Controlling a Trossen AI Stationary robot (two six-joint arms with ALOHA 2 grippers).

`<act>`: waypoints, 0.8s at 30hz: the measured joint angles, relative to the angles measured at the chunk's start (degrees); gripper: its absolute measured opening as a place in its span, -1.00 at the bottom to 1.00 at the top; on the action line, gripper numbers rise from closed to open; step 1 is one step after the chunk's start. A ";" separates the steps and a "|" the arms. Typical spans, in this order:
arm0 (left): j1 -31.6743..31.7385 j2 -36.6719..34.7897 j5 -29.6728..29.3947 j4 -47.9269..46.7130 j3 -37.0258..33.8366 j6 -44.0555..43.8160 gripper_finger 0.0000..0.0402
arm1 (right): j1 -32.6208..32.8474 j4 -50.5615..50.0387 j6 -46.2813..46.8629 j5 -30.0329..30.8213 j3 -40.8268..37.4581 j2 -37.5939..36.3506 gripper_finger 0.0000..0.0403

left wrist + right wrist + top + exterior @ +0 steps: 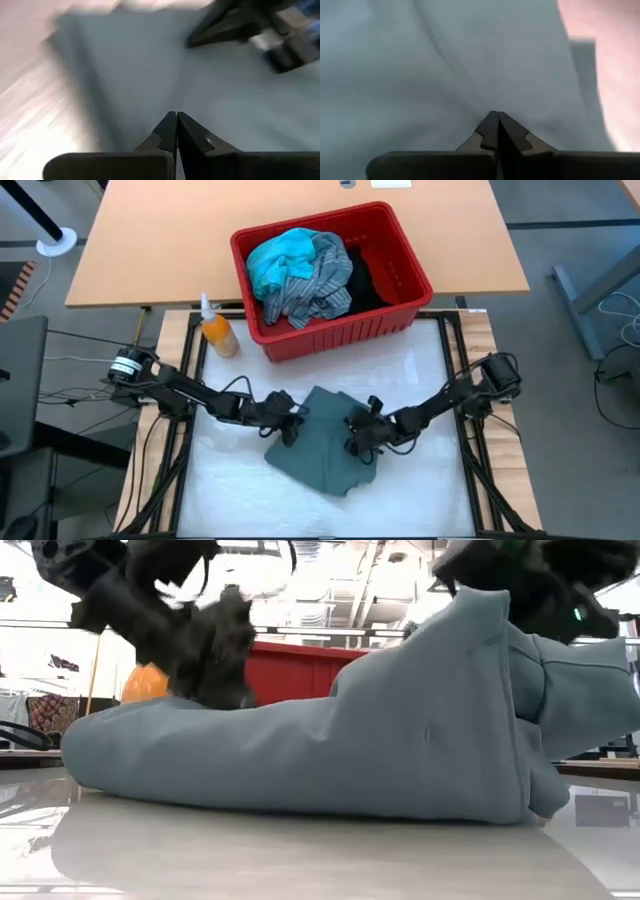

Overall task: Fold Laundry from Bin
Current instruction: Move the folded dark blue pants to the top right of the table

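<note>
Overhead and level views of both arms at the grey-green garment [322,442], which lies partly folded on the white worktop [420,380], near its middle and toward the front edge. The left arm reaches in low from the worktop's left edge; its left hand [289,423] rests at the garment's left border, fingers pressed together, with no cloth between them. The right arm reaches in from the right edge, elbow raised; its right hand [357,438] sits on the garment's right part, fingers likewise closed. In the level view the cloth on that side is drawn up into a peak [480,610] under the right hand, while the rest slopes down flat to the worktop. The red bin [400,315] stands at the worktop's rear edge, holding the turquoise garment [280,258], the striped shirt [315,285] and the black garment [365,275]. An orange bottle [217,330] stands just beside the bin's left wall.
</note>
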 joint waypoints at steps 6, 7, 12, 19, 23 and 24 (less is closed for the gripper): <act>-1.96 -7.18 -1.89 1.89 0.06 2.24 -1.00 | 0.73 2.96 -5.20 -0.31 6.02 -9.96 -0.89; -1.94 -8.54 -2.41 1.89 0.06 3.25 -1.00 | 1.20 5.66 -5.59 -1.41 6.73 -10.42 -0.89; 1.17 -11.03 -3.21 -2.16 0.08 7.83 -1.00 | 4.36 19.21 -8.79 -4.52 8.22 -3.57 -0.89; 4.20 -10.97 0.72 -5.35 0.02 8.71 -1.00 | 4.90 28.24 -18.19 -7.87 15.74 11.48 -0.88; 4.41 -10.97 1.03 -5.73 0.02 9.64 -1.00 | 4.69 27.80 -23.32 -13.76 22.90 19.48 -0.88; 4.41 -10.97 1.12 -6.31 0.02 9.73 -1.00 | 4.20 28.71 -22.91 -15.72 24.00 20.76 -0.87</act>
